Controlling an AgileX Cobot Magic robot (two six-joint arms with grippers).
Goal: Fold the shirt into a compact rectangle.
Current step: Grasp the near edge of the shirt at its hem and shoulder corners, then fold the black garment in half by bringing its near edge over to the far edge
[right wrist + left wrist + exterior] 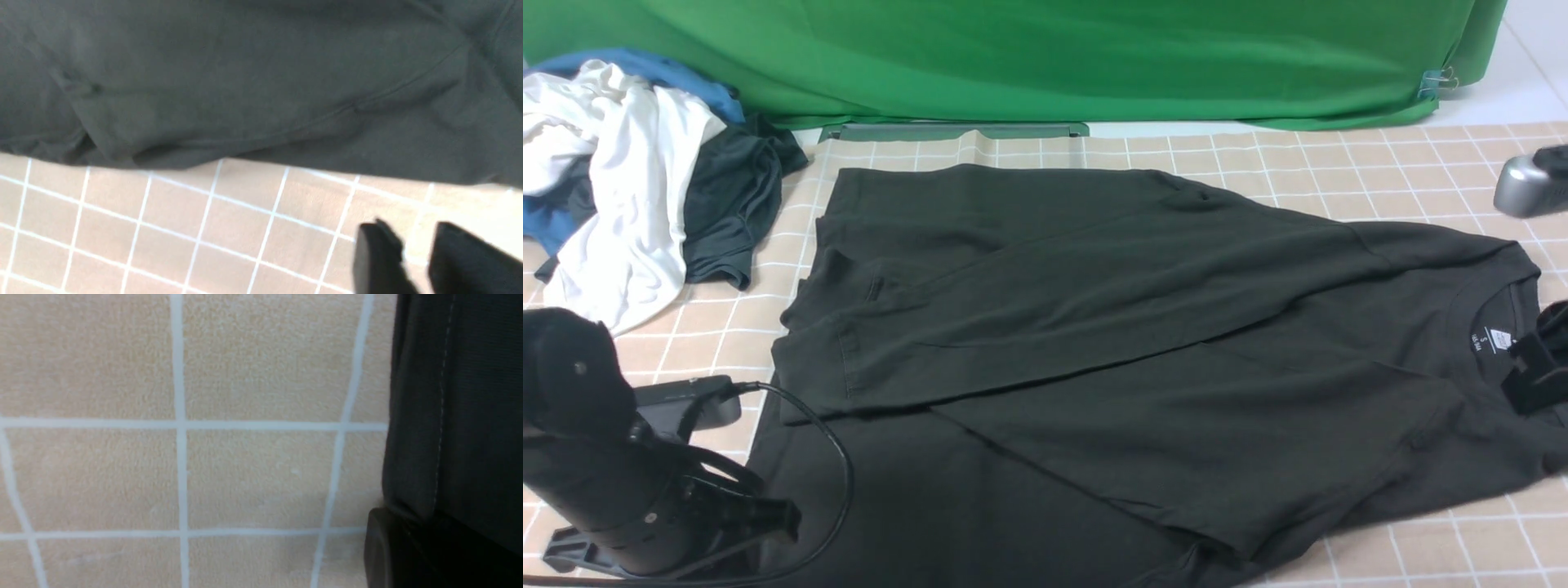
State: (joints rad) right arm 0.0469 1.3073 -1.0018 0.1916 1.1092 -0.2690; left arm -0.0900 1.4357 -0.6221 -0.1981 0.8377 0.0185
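Observation:
The black shirt [1094,343] lies spread on the checked tablecloth [1339,163], its far side and a sleeve folded across its middle. Its collar and white label [1490,339] are at the right. My left gripper [772,518] is at the shirt's hem on the near left. In the left wrist view the stitched hem [441,416] runs into the jaws of the left gripper [408,528], which is shut on it. My right gripper [1531,380] hovers by the collar. In the right wrist view the right gripper [416,241] is open over bare tablecloth, just off the shirt's edge [261,102].
A heap of white, blue and dark garments [621,163] lies at the back left. A green backdrop [1045,57] closes off the far side. A silver-grey object [1523,184] sits at the right edge. A black cable [837,457] loops from the left arm over the shirt.

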